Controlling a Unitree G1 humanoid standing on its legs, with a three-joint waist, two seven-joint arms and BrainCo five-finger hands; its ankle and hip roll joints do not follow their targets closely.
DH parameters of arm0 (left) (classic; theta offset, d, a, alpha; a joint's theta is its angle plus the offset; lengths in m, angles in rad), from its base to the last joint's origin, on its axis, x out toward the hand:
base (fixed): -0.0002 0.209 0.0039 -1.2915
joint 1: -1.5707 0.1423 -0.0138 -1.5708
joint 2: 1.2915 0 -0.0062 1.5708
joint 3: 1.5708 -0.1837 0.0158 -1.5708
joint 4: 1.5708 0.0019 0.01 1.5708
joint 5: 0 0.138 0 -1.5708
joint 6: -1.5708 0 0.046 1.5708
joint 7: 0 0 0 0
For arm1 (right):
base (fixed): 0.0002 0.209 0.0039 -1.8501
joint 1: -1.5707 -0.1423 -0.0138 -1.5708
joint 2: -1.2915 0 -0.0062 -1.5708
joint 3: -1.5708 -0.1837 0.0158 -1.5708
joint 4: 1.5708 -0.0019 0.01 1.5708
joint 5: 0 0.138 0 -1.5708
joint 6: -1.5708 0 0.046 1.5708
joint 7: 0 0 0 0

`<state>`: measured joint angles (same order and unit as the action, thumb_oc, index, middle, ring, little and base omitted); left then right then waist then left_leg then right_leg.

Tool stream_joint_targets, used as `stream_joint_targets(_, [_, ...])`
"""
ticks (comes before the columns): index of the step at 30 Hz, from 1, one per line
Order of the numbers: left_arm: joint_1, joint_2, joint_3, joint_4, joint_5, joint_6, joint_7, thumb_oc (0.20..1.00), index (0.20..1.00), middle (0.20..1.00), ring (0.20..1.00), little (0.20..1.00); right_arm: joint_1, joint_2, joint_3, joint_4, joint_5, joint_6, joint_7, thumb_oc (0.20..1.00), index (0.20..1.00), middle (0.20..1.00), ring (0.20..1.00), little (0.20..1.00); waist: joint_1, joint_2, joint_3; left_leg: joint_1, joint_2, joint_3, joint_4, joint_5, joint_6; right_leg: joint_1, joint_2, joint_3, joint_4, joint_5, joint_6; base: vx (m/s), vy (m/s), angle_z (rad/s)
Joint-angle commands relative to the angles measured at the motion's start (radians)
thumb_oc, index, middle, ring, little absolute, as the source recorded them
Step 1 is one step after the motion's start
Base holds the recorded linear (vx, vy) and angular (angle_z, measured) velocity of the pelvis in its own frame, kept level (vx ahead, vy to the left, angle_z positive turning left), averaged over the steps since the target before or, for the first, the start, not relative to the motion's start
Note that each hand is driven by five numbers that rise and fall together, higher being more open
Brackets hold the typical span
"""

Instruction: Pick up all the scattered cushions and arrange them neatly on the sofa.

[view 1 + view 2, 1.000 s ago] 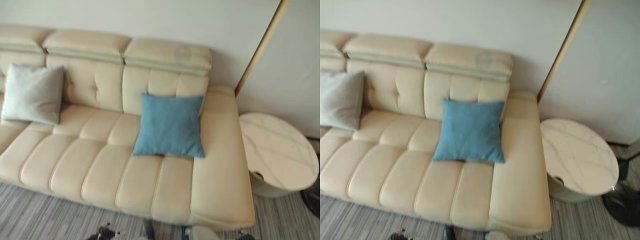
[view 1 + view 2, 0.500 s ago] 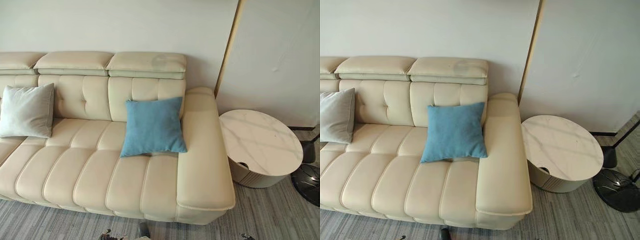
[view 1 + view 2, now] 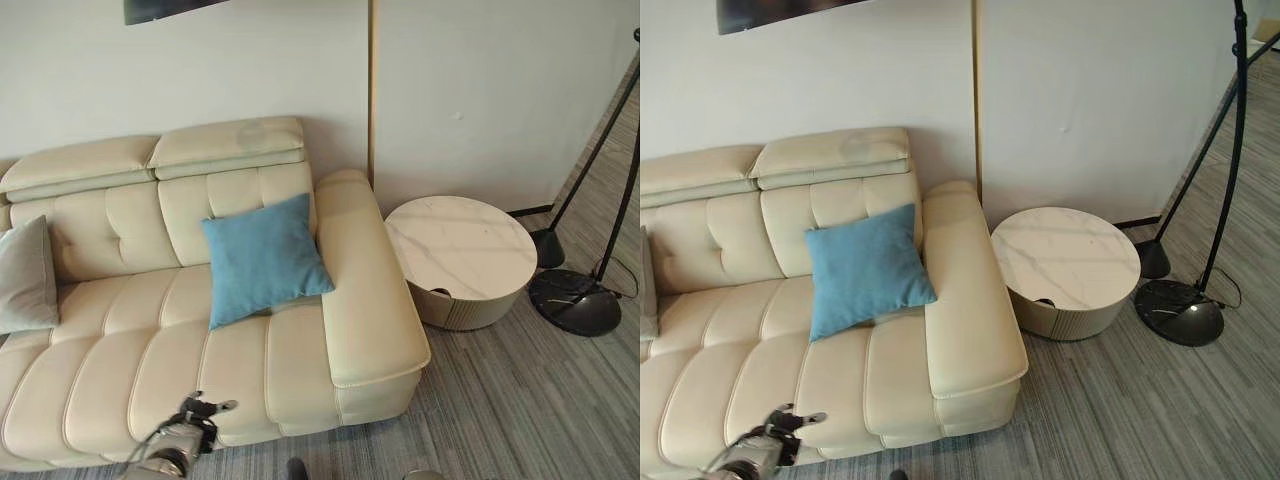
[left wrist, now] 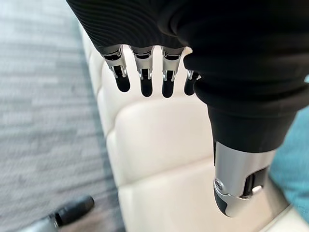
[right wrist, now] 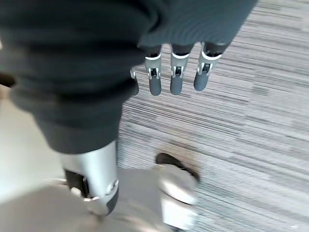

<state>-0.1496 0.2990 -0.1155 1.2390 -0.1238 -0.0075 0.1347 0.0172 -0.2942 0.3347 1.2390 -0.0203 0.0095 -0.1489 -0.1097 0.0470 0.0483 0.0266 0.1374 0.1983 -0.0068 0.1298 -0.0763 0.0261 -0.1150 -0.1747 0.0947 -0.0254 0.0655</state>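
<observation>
The blue cushion (image 3: pixel 262 258) is leaning on the sofa (image 3: pixel 300 350) back, up past the nearer, empty, loose-fingered left hand (image 4: pixel 159 72).

Table: a round white table (image 3: pixel 461 247) stands on the floor, just beside the couch end.
Lamp: a black floor lamp (image 3: pixel 1180 311) with a round base stands near the table.
Floor: grey striped carpet (image 3: pixel 520 400).
Wall: plain and pale (image 3: pixel 1090 90).
</observation>
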Motion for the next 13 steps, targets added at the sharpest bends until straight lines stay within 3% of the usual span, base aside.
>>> stream_joint_targets(1, [-0.026, 0.079, 0.02, 0.004, -0.026, -0.016, 0.018, 1.0, 1.0, 1.0, 1.0, 1.0, -0.078, 0.038, -0.004, 0.01, -0.01, 0.001, -0.011, 1.0, 1.0, 1.0, 1.0, 1.0, 0.011, -0.026, 0.007, 0.041, 0.0, -0.013, -0.081, -0.09, -0.025, 0.037, 0.042, -0.02, -0.182, -0.007, 0.047, 0.01, 0.14, 0.47])
stream_joint_targets(8, [0.063, -0.013, -0.002, 0.008, 0.008, -0.02, 0.022, 1.0, 1.0, 1.0, 1.0, 1.0, -0.081, 0.068, -0.014, 0.038, -0.007, 0.009, -0.012, 1.0, 1.0, 1.0, 1.0, 1.0, 0.041, -0.052, 0.003, 0.067, -0.028, -0.029, -0.081, -0.126, -0.01, 0.052, 0.018, -0.007, -0.182, 0.009, 0.068, 0.0, 0.104, 0.01])
stream_joint_targets(13, [0.075, -0.029, -0.015, 0.032, 0.037, -0.01, 0.019, 1.0, 1.0, 1.0, 1.0, 1.0, -0.083, 0.074, -0.025, 0.053, 0.003, 0.013, -0.013, 1.0, 1.0, 1.0, 1.0, 1.0, 0.044, -0.059, 0.005, 0.066, -0.039, -0.031, -0.081, -0.132, 0.0, 0.051, 0.004, -0.003, -0.182, 0.015, 0.075, 0.0, 0.048, -0.02])
